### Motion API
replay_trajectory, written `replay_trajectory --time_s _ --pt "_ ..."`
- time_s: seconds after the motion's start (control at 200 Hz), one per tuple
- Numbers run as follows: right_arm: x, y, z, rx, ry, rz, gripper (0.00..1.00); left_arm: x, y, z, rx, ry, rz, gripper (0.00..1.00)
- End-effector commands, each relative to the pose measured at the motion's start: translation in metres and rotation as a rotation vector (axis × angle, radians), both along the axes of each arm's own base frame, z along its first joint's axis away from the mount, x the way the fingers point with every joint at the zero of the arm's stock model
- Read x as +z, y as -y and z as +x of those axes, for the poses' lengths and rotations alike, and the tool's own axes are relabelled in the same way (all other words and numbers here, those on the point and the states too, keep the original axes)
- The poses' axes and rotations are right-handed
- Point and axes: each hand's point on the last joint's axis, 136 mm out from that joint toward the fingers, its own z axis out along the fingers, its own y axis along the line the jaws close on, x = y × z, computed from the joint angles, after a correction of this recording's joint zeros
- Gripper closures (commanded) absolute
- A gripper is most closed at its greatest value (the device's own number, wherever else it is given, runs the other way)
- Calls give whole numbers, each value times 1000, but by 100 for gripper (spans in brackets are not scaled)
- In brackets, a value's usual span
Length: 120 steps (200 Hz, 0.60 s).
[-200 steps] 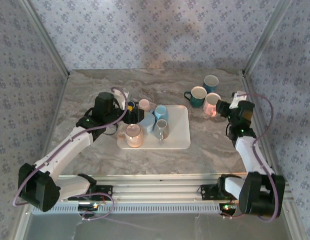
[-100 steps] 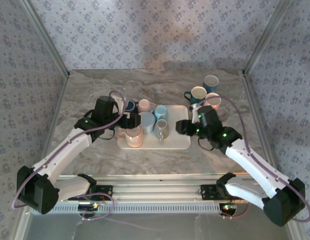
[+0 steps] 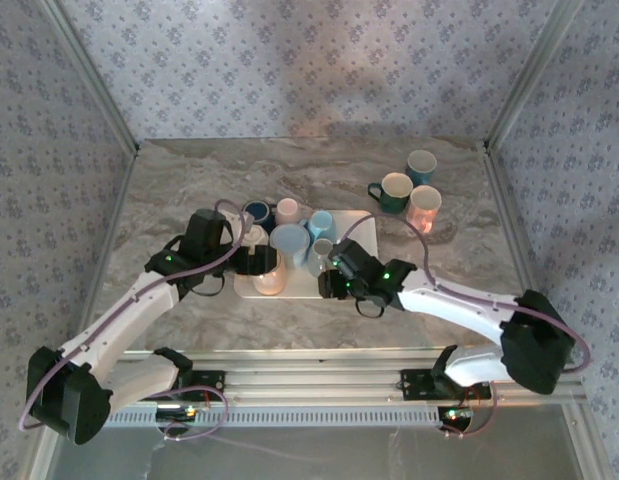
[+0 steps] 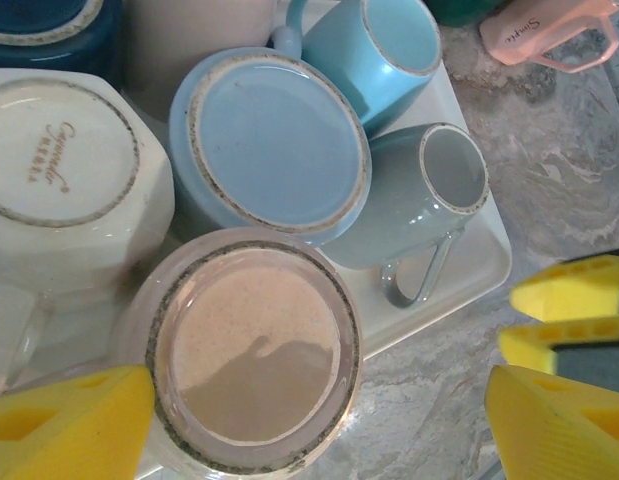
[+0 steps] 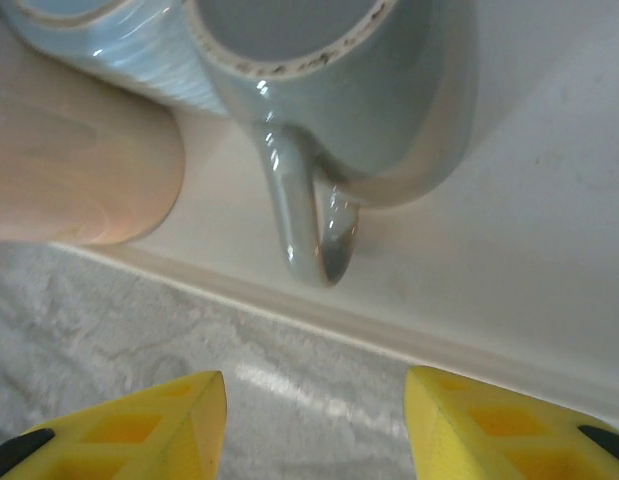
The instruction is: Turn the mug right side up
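A pink mug [image 4: 251,350] stands upside down at the near left of the white tray [image 3: 364,235]. My left gripper [image 4: 319,430] hangs open over it, one yellow finger [image 4: 69,420] by its left side and the other well off to the right. Behind it, a light blue mug [image 4: 269,140] and a white mug [image 4: 64,160] are also upside down. A grey-blue mug [image 5: 319,80] stands with its handle [image 5: 309,220] toward my right gripper [image 5: 314,430]. That gripper is open over the table, just in front of the tray's near rim [image 5: 389,335], with nothing between its fingers.
A light blue mug [image 3: 320,224], a pale pink one [image 3: 287,209] and a dark blue one [image 3: 257,212] crowd the back of the tray. At the back right stand three upright mugs: teal [image 3: 396,190], teal [image 3: 421,165] and pink [image 3: 424,205]. My two grippers [image 3: 251,260] [image 3: 329,280] are close together.
The right arm has swung from the mugs at the back right across to the tray's near edge, its jaws narrowing somewhat. The left gripper has shifted nearer, over the pink mug.
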Motion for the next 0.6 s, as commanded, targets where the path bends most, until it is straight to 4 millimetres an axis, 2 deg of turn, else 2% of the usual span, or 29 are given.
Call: replay_trajectory --time_s 0.0,0.12,0.285,0.485,0.595 --pt "5 -10 25 -91 75 44 50 19 4 2 -10 44 -55 14" --pt "-1 -16 38 -117 99 59 55 22 1 2 -1 52 -54 14" --pt "-11 -18 45 -168 88 59 58 21 -3 3 9 51 -49 14" --pt "-28 -4 45 -266 76 16 61 22 -3 6 16 52 -54 14" --pt "-30 14 44 -322 75 -55 74 22 -2 7 12 52 -53 14"
